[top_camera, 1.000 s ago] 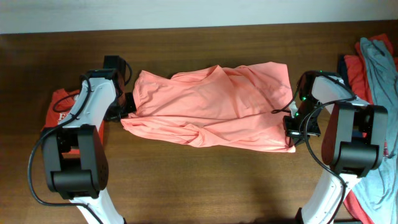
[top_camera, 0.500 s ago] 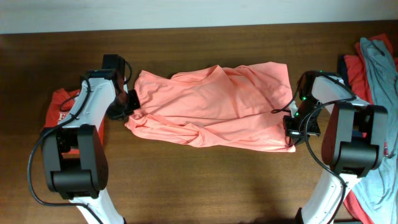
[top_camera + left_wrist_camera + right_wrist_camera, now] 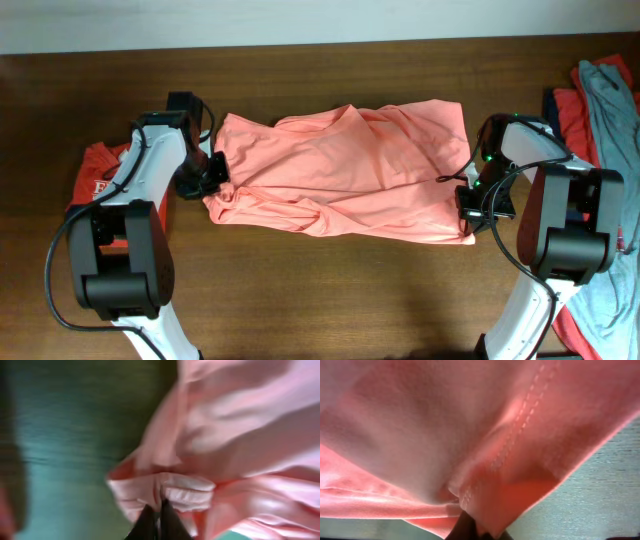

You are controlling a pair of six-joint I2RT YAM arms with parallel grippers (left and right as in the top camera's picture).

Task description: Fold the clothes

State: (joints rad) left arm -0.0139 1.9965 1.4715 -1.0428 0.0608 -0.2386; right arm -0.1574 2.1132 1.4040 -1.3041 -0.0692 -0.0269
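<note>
The salmon-pink shirt (image 3: 340,170) lies spread across the middle of the wooden table (image 3: 330,300), wrinkled and partly doubled over. My left gripper (image 3: 212,172) is at its left edge. In the left wrist view the dark fingertips (image 3: 150,519) pinch a bunched fold of the pink cloth (image 3: 240,435), with only a thin gap between them. My right gripper (image 3: 468,190) is at the shirt's right edge, shut on a stitched hem (image 3: 520,425). That cloth drapes over the gripper (image 3: 475,527) and hides most of its fingers.
A red shirt with white lettering (image 3: 95,175) lies under the left arm. At the far right edge there is a pile of other clothes, red (image 3: 572,110) and grey-blue (image 3: 612,110). Bare wood stretches along the table's front.
My left gripper has moved a little to the right, pushing the shirt's left edge inward and bunching it. The right arm and the right side of the shirt have not moved.
</note>
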